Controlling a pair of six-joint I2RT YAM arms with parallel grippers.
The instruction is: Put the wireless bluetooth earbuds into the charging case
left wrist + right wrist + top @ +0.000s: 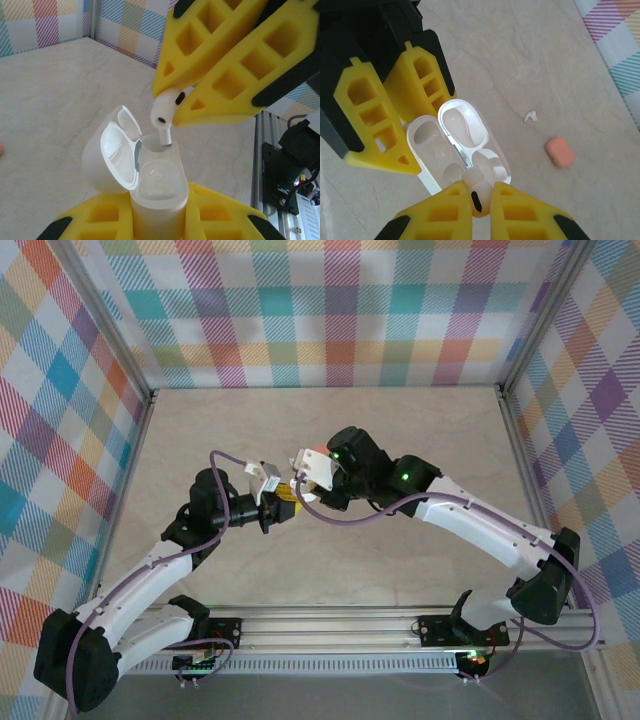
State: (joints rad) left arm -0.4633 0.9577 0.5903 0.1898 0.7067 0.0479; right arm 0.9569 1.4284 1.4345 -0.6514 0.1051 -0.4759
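My left gripper (pixel 159 220) is shut on the body of a white charging case (pixel 157 185), held upright with its lid (pixel 117 150) swung open to the left. My right gripper (pixel 481 197) is shut on a white earbud (pixel 477 186). The earbud (pixel 164 111) hangs stem-down, and the stem tip is at the mouth of the case's far socket. The near socket looks empty. In the top view both grippers meet above the table's middle, left gripper (pixel 272 510) against right gripper (pixel 300 488). A second white earbud (pixel 530 116) lies loose on the table.
A shut salmon-pink case (pixel 559 152) lies on the beige table (pixel 400 430) near the loose earbud. Plaid walls (pixel 330 310) enclose the table on three sides. An aluminium rail (pixel 330 625) runs along the near edge by the arm bases.
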